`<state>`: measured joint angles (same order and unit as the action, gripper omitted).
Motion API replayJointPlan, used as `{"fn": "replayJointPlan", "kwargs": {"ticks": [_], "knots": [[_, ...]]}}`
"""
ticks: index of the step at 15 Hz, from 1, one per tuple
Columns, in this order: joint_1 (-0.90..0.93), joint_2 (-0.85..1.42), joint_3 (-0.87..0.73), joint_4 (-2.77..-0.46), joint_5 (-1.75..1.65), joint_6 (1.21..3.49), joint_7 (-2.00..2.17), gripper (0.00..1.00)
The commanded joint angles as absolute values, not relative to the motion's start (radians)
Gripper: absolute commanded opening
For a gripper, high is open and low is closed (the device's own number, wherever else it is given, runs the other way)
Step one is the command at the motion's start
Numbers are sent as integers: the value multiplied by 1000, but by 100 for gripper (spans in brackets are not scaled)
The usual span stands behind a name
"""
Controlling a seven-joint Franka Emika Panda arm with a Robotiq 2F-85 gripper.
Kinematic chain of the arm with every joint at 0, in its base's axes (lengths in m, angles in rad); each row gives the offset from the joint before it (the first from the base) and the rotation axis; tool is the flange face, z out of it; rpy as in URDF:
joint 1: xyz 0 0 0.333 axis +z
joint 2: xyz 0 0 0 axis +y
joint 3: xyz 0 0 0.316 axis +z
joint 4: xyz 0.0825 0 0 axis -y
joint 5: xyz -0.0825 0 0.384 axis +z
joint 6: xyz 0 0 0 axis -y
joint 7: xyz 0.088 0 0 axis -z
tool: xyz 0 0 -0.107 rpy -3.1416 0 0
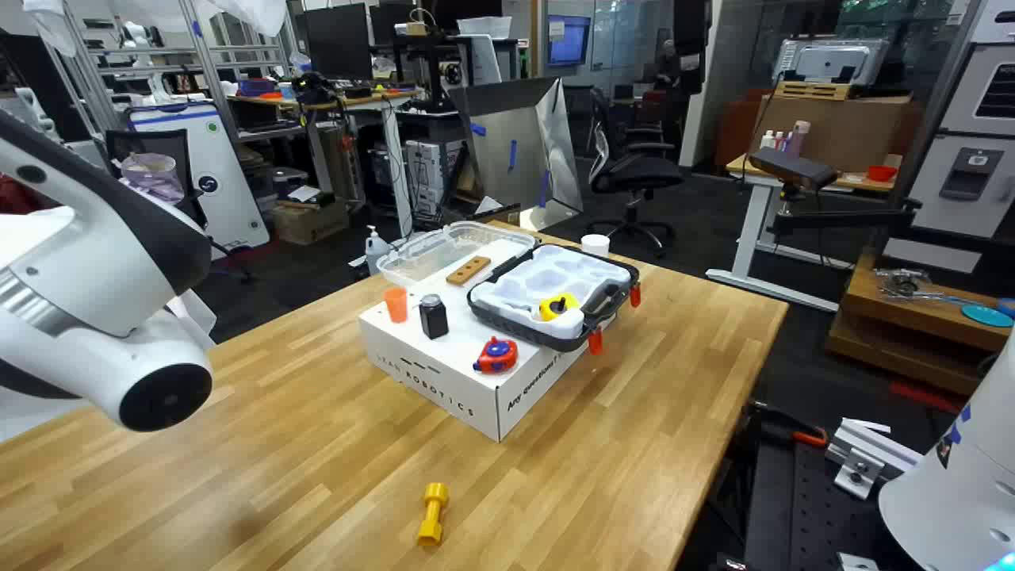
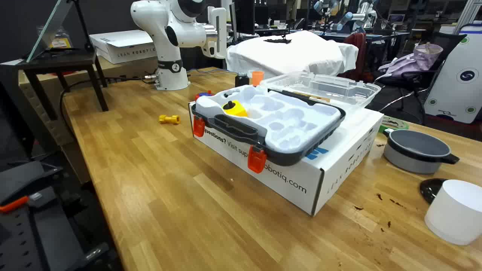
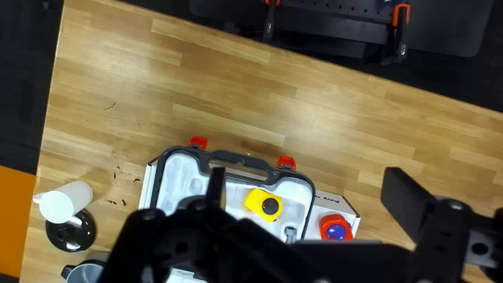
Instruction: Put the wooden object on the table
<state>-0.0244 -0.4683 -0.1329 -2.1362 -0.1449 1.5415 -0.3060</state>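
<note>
The wooden object (image 1: 468, 270), a thin tan slab with dark holes, lies on top of the white box between the clear lid and the open case. In an exterior view only a strip of it (image 2: 308, 96) shows behind the case. In the wrist view it is hidden, with my gripper covering the lower part. The table (image 1: 309, 452) is a honey-coloured plank top under the box; it also shows in the wrist view (image 3: 243, 90). My gripper (image 3: 306, 188) is open and empty, high above the case and box. I cannot make it out clearly in the exterior views.
The white box (image 1: 432, 396) bears the black case (image 2: 241, 130), clear lid (image 2: 331, 88), orange cup (image 1: 396, 304), black bottle (image 1: 434, 316) and red tape measure (image 1: 496, 356). A yellow dumbbell (image 1: 432, 514), grey pot (image 2: 414, 150) and white cup (image 2: 453, 212) stand on the table. Another white arm (image 1: 95, 262) reaches in.
</note>
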Motion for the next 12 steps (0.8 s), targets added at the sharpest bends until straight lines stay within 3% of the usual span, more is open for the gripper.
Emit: {"fn": "replayJointPlan", "kwargs": {"ticks": [1, 12], "knots": [[-26, -467, -131, -2134, -144, 1540, -306, 100], [-15, -409, -121, -2088, -119, 1538, -288, 100]]}}
